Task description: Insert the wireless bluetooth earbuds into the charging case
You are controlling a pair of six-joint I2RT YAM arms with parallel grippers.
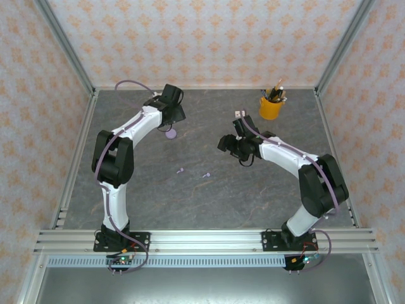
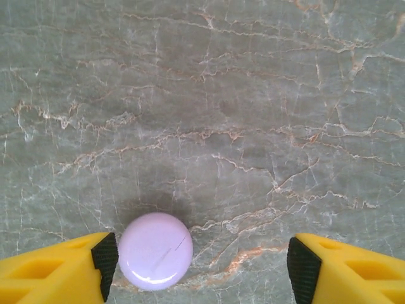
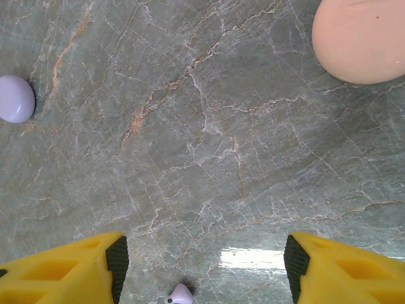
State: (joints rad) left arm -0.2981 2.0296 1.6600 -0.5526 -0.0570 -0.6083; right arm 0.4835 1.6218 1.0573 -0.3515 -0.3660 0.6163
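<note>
A round lilac charging case [image 2: 155, 251] lies shut on the marble table, below my left gripper [image 2: 202, 269], whose jaws stand wide open well above it. The top view has this case [image 1: 170, 133] just in front of the left arm. Two tiny lilac earbuds [image 1: 180, 170] [image 1: 205, 175] lie apart in the middle of the table. My right gripper [image 3: 202, 269] hangs open over bare table with one lilac earbud [image 3: 180, 294] just below its gap. A pale pink case [image 3: 364, 38] lies beyond it at the upper right, and the lilac case [image 3: 14, 99] sits far left.
A yellow cup [image 1: 271, 107] holding pens stands at the back right. Patterned walls and metal posts close in the table [image 1: 152, 202] on three sides. Both arm bases are bolted to the rail [image 1: 202, 240] at the near edge.
</note>
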